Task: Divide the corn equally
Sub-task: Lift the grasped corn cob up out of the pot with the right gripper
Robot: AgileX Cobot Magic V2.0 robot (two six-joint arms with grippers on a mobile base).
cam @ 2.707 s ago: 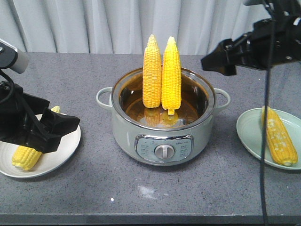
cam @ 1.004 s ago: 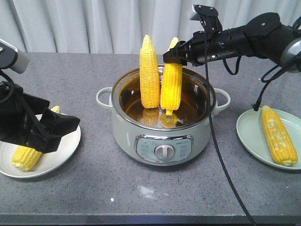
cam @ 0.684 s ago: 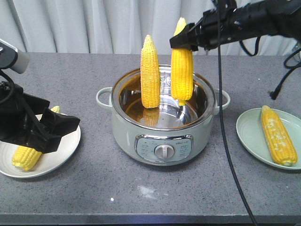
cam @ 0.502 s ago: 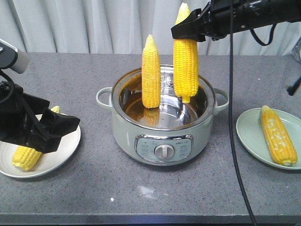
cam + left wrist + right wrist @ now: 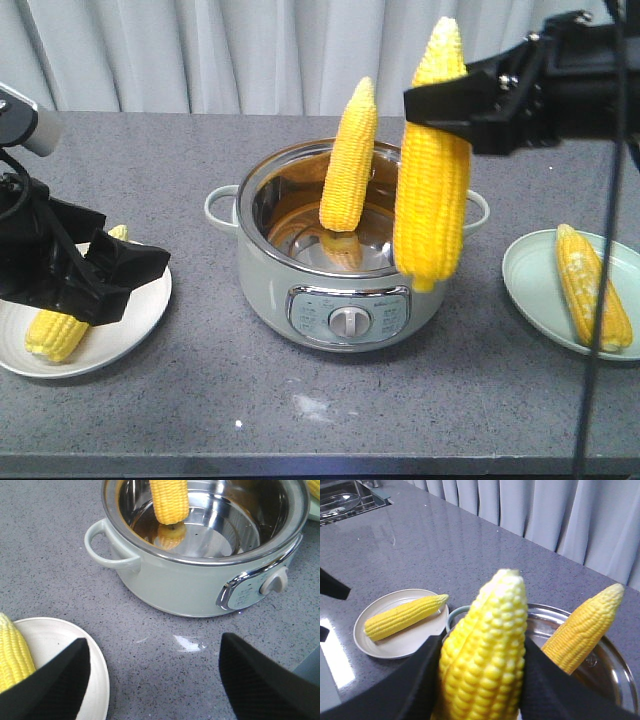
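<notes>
1. The held cob (image 5: 432, 190) is kept up in the air, tip-up, at the right side of the pot (image 5: 300, 275). It is squeezed near its top by the right gripper (image 5: 452, 104), and it could be dropped if the squeeze is weak.
2. The leaning cob (image 5: 350, 160) in the pot could be knocked over.
3. The lying cob (image 5: 592, 285) could be bumped off the right plate (image 5: 528, 268).
4. The left gripper (image 5: 152, 672) is spread wide, with nothing held.

A grey speckled countertop (image 5: 420, 420) runs the full width of the front view, with pale curtains behind it. A pale green electric pot (image 5: 270, 290) stands at its centre, control dial facing forward. To the left of the pot, well apart, sits a white plate (image 5: 120, 345). To the right of the pot sits a pale green plate (image 5: 535, 280). Just in front of the pot is a small whitish smudge (image 5: 310, 405).
</notes>
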